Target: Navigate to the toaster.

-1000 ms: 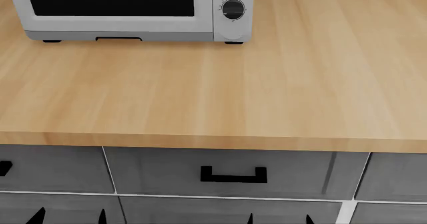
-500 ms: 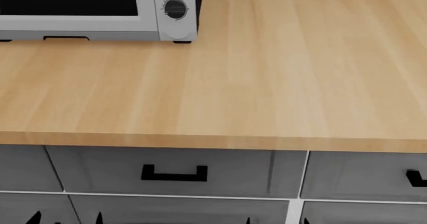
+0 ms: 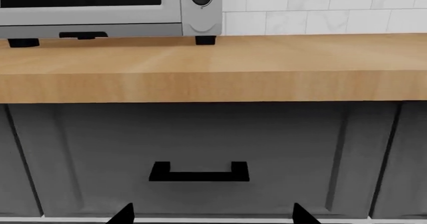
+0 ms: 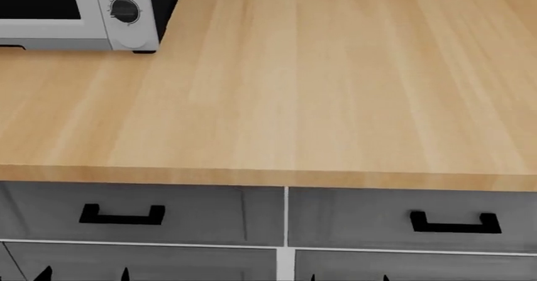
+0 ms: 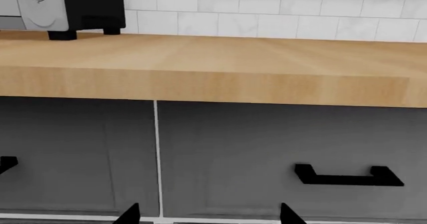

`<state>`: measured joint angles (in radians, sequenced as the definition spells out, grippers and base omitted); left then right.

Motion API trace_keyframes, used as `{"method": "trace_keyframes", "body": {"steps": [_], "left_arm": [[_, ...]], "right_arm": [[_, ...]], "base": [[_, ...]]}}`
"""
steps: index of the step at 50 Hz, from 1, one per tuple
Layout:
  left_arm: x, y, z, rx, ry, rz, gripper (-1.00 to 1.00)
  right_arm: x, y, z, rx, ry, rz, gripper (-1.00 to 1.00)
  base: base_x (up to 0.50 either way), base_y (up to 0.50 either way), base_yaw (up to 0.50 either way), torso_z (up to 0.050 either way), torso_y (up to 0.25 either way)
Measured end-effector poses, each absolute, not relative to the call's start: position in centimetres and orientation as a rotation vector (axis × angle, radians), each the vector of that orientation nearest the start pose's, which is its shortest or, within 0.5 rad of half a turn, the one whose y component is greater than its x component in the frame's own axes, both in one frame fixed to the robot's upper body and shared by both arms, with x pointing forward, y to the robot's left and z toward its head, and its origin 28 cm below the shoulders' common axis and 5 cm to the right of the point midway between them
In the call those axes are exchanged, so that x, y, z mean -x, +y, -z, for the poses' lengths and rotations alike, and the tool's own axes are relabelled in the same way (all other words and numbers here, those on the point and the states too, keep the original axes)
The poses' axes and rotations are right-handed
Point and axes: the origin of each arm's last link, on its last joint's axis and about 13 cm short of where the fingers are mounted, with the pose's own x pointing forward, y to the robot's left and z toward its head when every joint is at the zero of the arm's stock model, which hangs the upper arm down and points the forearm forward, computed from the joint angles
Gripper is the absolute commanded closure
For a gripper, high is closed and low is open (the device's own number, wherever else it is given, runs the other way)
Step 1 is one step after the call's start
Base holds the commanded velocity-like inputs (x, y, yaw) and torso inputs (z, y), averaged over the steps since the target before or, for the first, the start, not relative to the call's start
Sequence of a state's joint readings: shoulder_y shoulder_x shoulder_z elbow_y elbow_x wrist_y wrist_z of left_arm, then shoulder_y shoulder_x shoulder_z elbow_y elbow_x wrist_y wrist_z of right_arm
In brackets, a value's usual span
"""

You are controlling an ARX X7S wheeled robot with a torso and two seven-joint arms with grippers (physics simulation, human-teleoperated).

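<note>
The toaster is out of view in every frame. My left gripper [image 3: 213, 217] is open; only its two dark fingertips [image 3: 123, 215] show, spread wide in front of a grey drawer front [image 3: 200, 144]. My right gripper [image 5: 209, 216] is open too, its tips level with the seam between two drawer fronts. In the head view the left gripper [image 4: 84, 275] shows only as small dark points at the lower edge, below the counter's front edge. Nothing is between either pair of fingers.
A silver-grey oven [image 4: 92, 17] with a dark window and one dial [image 4: 125, 9] stands at the back left of the wooden countertop [image 4: 319, 99]. Grey drawers with black handles [image 4: 456, 222] run under the counter. White wall tiles [image 5: 280, 18] back it.
The head view has slid rightward along the counter: the oven has drifted from the upper middle to the far left, and a second drawer handle has come into view at the right.
</note>
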<state>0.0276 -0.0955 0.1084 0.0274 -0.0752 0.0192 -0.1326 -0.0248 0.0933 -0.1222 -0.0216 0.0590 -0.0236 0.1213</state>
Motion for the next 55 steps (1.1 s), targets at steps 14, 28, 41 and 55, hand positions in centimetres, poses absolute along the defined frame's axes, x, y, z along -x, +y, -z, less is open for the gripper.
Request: {"method": "trace_keyframes", "body": {"steps": [14,28,41,55], "left_arm": [[-20.33,20.55,-1.32,-0.013,-0.008,-0.022,-1.0],[-20.33,20.55,-1.35,-0.01,-0.004,-0.026,-1.0],[-20.45,20.55,-1.3,-0.012,0.005,-0.028,-1.0],[-20.58,20.57,-1.25,-0.013,0.008,-0.028,-1.0]], "right_arm": [[-20.3,-9.44,-1.26,0.032,-0.011,-0.003,-1.0],[-20.28,-9.47,-1.25,0.033,-0.008,-0.003,-1.0],[-20.31,-9.48,-1.22,0.035,-0.002,-0.003,-1.0],[-20.29,-9.4,-1.2,0.042,-0.004,-0.003,-1.0]], "base": [[0.0,-0.48,0.0,0.0,0.0],[0.0,-0.43,0.0,0.0,0.0],[0.0,-0.47,0.0,0.0,0.0],[0.0,-0.5,0.0,0.0,0.0]]}}
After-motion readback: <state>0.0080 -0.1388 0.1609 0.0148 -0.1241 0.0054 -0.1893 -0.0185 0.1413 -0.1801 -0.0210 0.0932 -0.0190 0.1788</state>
